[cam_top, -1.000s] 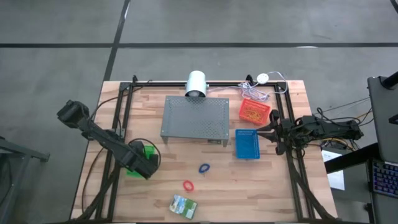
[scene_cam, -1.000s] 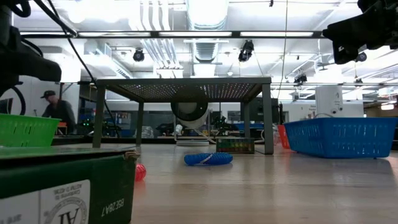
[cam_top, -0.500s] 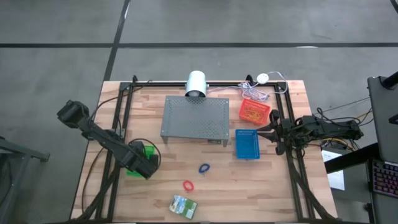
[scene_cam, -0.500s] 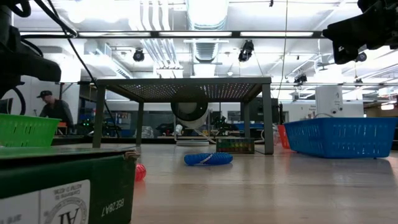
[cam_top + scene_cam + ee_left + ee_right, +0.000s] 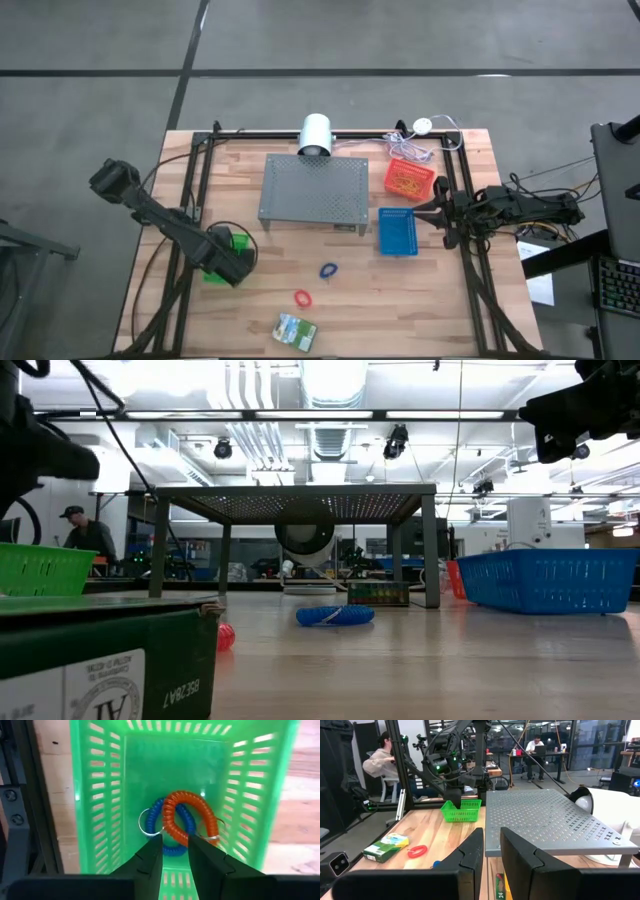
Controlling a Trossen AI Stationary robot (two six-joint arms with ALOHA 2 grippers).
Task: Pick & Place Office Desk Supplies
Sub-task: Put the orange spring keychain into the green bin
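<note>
1. Left pincer (image 5: 174, 851) hangs over the green basket (image 5: 97, 795), fingers slightly parted, gripping nothing.
2. Red coil band (image 5: 190, 817) and blue coil band (image 5: 172, 827) lie in that basket.
3. Right pincer (image 5: 491, 851) waits beside the blue basket (image 5: 398, 232), fingers nearly together, empty.
4. Crayon box (image 5: 295, 329) rests near the bench's (image 5: 400, 300) front edge.

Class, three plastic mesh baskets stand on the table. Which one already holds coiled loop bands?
The green plastic mesh basket, under the left gripper: a blue coiled band and an orange-red one lie inside.
</note>
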